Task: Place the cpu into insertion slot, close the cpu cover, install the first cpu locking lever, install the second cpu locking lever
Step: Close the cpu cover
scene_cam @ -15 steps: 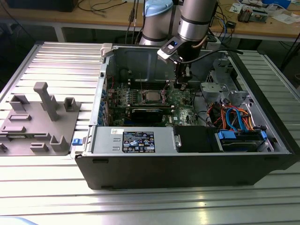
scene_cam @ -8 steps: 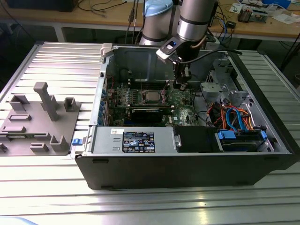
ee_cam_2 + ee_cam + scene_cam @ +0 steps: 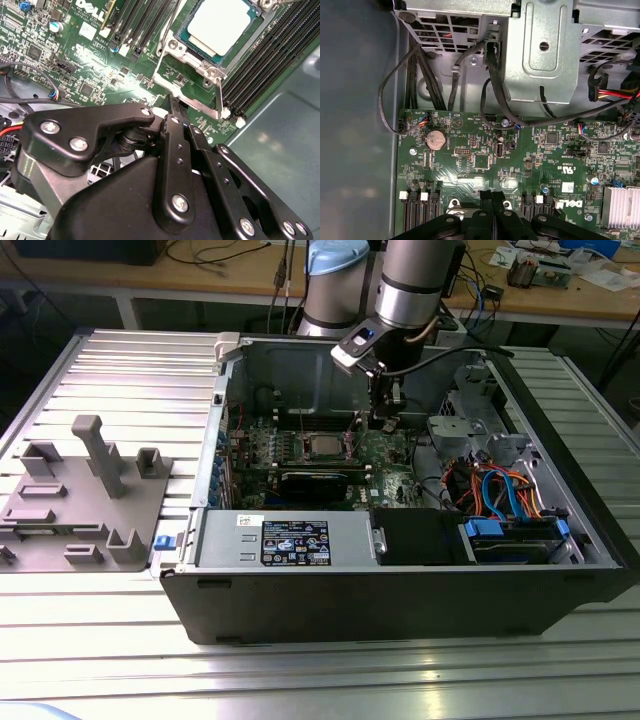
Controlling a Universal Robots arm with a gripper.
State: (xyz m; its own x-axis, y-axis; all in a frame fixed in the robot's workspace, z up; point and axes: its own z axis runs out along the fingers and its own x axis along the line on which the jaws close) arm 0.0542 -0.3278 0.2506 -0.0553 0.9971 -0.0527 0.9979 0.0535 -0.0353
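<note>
Exterior view: the gripper [image 3: 385, 423] stands low over the board at mid-frame, and the cpu [image 3: 320, 447] lies flat in the insertion slot [image 3: 305, 440], just to the exterior view's left of it. Second wrist view: the chip lies face-up ahead of the fingertips; it is rectangular, a little longer one way than the other. First wrist view: the fingers [image 3: 485, 200] are pressed together, and nothing is visible between them.

Ribbed aluminium table [image 3: 300, 680], open black computer case [image 3: 400, 605] on it, grey fixture plate [image 3: 85, 510] just beside
</note>
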